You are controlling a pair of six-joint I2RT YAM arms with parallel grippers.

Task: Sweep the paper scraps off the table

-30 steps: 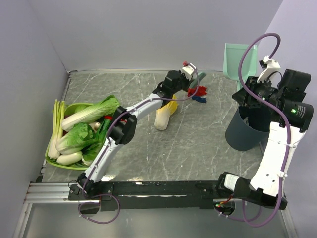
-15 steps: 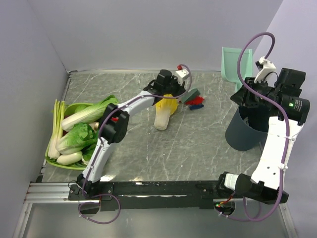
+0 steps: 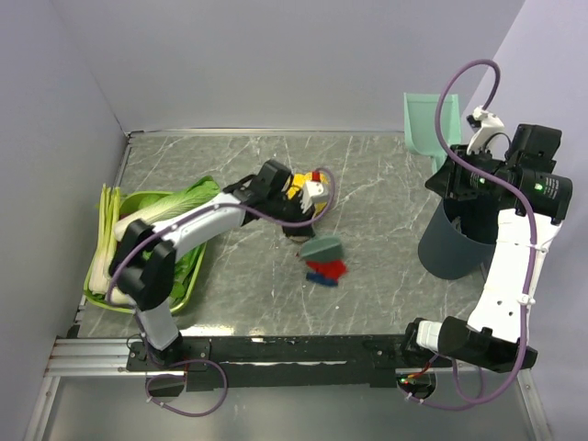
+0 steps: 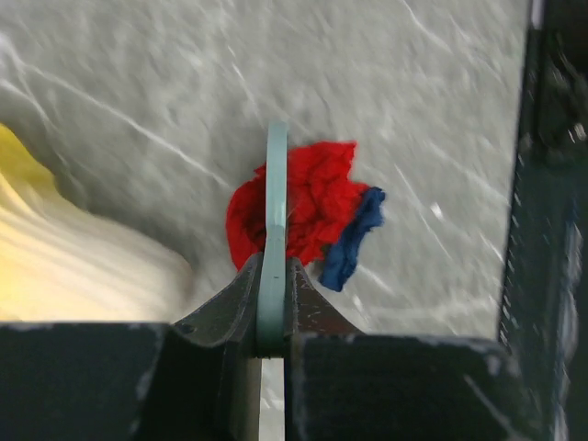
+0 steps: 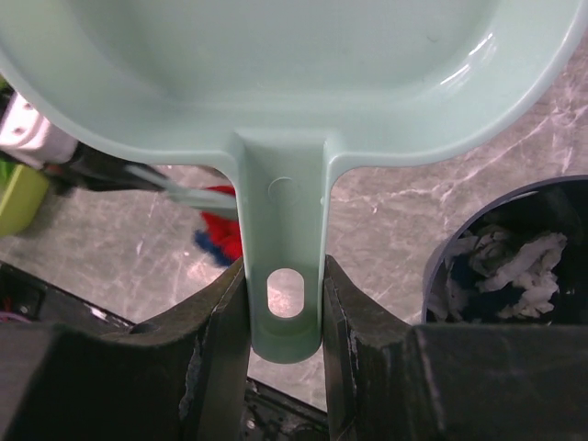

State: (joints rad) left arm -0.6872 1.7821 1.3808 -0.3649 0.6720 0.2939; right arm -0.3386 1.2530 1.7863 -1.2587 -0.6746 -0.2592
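Scraps (image 4: 317,207) touching brush (image 4: 275,184): likely light, soft, flyaway; push, don't pinch. Left gripper (image 4: 272,276) clamps brush; right gripper (image 5: 285,294) clamps dustpan (image 5: 276,55) handle.

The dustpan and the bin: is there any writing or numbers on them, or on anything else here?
None: no word, number or sign can be read in any view.
The mint dustpan is plain.
The dark bin has no label.
The green sweeper blade is plain.
The paper scraps show no print; that view is blurred, so tiny marks could not be told.
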